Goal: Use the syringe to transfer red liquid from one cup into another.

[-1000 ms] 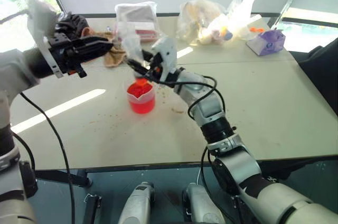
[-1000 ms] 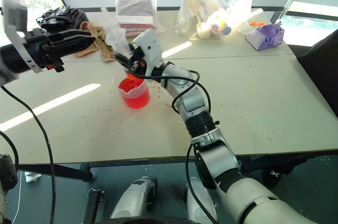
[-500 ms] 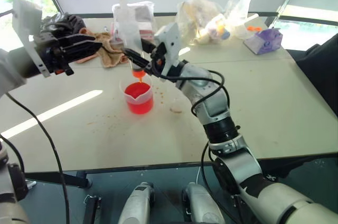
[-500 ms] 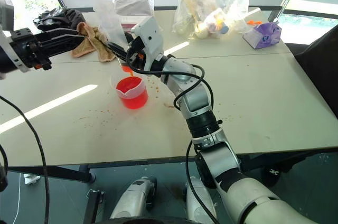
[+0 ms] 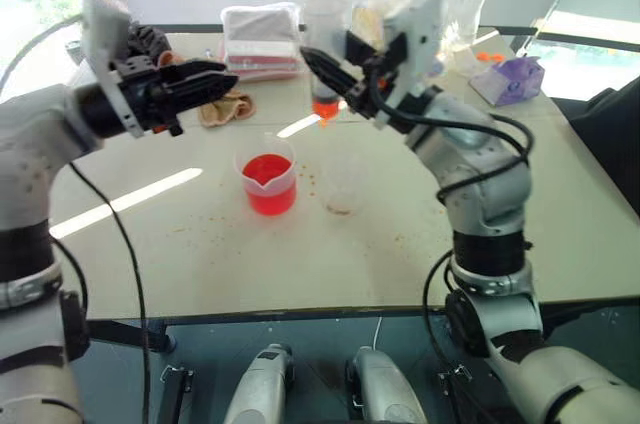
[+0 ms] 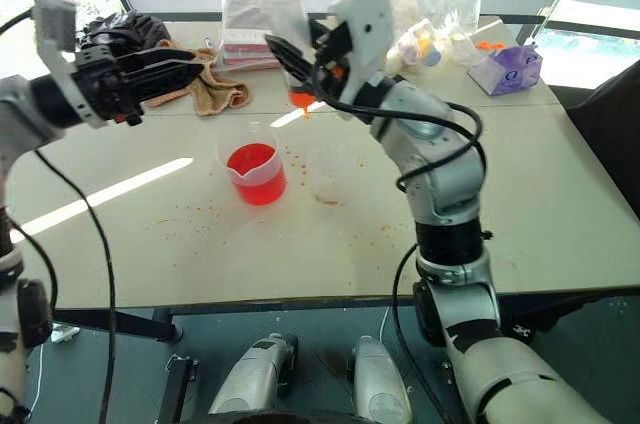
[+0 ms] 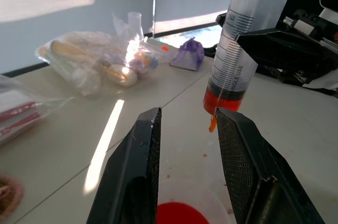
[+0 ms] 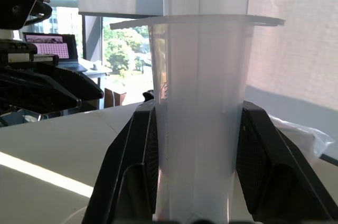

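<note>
My right gripper is shut on the syringe, a thick clear barrel held upright well above the table. A little red liquid fills its lower end above the orange nozzle. The spouted beaker, about half full of red liquid, stands below and to the left of the nozzle. The small clear cup stands just right of the beaker and looks empty. My left gripper hovers open, level, left of the syringe and above the beaker. In the left wrist view its fingers frame the nozzle.
Orange-red droplets speckle the tabletop around both cups. At the back lie a tan cloth, black gloves, wrapped red-and-white packets, a plastic bag of items and a purple box.
My right gripper has lifted the syringe out of the beaker, up and to the right, and turned it upright. My left gripper has swung right toward it with its fingers spread a little wider.
</note>
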`<action>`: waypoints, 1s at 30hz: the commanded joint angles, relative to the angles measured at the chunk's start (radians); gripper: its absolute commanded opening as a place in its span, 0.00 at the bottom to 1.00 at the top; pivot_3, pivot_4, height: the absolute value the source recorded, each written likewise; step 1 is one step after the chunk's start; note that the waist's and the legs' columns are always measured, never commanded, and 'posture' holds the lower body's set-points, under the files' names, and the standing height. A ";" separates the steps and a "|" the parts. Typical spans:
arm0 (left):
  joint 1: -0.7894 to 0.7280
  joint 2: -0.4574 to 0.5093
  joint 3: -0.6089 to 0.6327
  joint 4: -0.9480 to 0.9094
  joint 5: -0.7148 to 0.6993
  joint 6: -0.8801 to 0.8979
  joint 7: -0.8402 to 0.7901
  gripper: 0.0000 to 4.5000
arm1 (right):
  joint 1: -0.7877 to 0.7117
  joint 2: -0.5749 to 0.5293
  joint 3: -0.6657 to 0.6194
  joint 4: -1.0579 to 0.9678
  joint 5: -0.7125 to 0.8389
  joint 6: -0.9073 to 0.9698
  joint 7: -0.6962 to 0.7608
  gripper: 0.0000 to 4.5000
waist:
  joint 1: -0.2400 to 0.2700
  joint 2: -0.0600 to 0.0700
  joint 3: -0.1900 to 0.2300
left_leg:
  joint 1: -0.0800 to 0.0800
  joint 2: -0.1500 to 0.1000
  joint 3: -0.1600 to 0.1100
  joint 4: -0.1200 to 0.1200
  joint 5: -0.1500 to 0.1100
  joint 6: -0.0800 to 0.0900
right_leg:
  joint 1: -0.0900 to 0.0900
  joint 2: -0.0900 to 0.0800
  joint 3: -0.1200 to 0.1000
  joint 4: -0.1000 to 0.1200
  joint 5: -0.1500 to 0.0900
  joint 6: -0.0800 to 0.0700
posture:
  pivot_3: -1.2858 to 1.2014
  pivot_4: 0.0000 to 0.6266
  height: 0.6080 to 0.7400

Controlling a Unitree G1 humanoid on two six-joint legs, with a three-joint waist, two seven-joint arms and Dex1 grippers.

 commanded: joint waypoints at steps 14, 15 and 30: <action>-0.326 -0.212 -0.160 0.294 0.171 -0.192 -0.150 0.38 | 0.153 -0.020 0.005 -0.222 0.018 0.083 -0.124 0.31 | -0.017 0.000 0.000 | 0.000 0.000 0.001 0.000 0.000 0.001 | 0.000 0.001 0.001 0.001 0.000 0.000 | 0.52 0.24 0.97; -0.335 -0.220 -0.159 0.307 0.178 -0.199 -0.152 0.38 | 0.155 -0.020 0.007 -0.225 0.019 0.084 -0.127 0.31 | -0.016 0.000 0.000 | 0.000 0.000 0.001 0.000 0.000 0.001 | 0.000 0.001 0.001 0.001 0.000 0.000 | 0.52 0.24 0.97; -0.417 -0.286 -0.140 0.367 0.187 -0.197 -0.195 0.38 | 0.170 -0.002 0.040 -0.218 0.033 0.077 -0.150 0.31 | -0.017 0.000 0.000 | -0.001 0.000 0.001 0.001 -0.001 0.002 | 0.000 0.001 0.001 0.001 0.000 0.000 | 0.52 0.24 0.97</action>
